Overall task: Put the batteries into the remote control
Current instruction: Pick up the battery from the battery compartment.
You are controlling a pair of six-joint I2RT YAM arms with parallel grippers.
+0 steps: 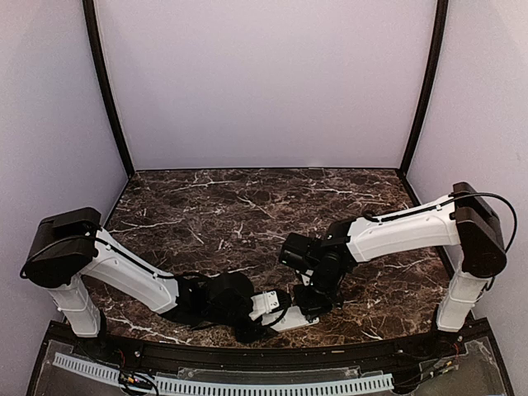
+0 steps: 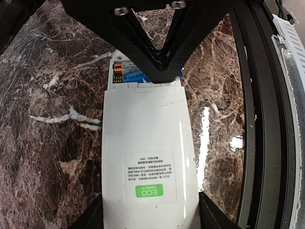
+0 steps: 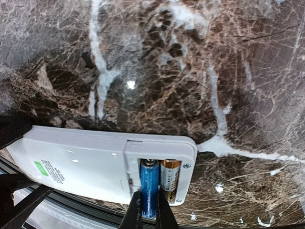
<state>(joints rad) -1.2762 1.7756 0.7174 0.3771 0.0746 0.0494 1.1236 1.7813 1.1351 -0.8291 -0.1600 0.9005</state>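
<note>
Our right gripper (image 3: 150, 212) pinches the slim, probably slippery blue battery (image 3: 148, 183), lying in the light, rigid remote control (image 2: 143, 138), which our left gripper (image 2: 150, 219) clamps by its long edges at six o'clock on the table (image 1: 247, 206).

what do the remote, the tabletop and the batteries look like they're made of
The remote control looks like white moulded plastic, smooth and slightly glossy, with soft highlights and a clean seam. The table could be polished brown marble or a marble-print laminate: white veins and sharp light reflections. The batteries are probably metal cells in shiny printed wrap, one blue, one coppery.
</note>
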